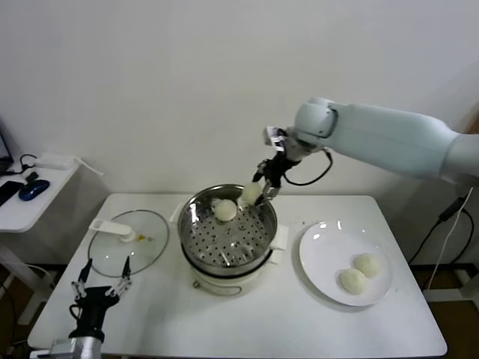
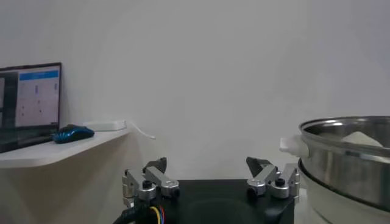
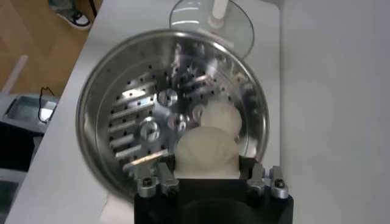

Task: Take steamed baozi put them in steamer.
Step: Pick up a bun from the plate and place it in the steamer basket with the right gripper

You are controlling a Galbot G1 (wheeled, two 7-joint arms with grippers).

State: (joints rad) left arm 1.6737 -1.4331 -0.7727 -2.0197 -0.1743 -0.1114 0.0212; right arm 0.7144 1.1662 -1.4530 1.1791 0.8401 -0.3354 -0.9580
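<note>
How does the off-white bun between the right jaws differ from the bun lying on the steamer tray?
The round off-white bun in the right gripper is held above the shiny steel steamer's far side; the other off-white bun rests free on the perforated tray. The held bun is partly hidden by jaws; the resting bun shows whole. Both are smooth and domed.

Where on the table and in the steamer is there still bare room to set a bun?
Steamer: the perforated tray's near and left side is bare; its far side is crowded by one baozi and the right end effector with another. The plate's left half is free; two buns fill its right.
</note>
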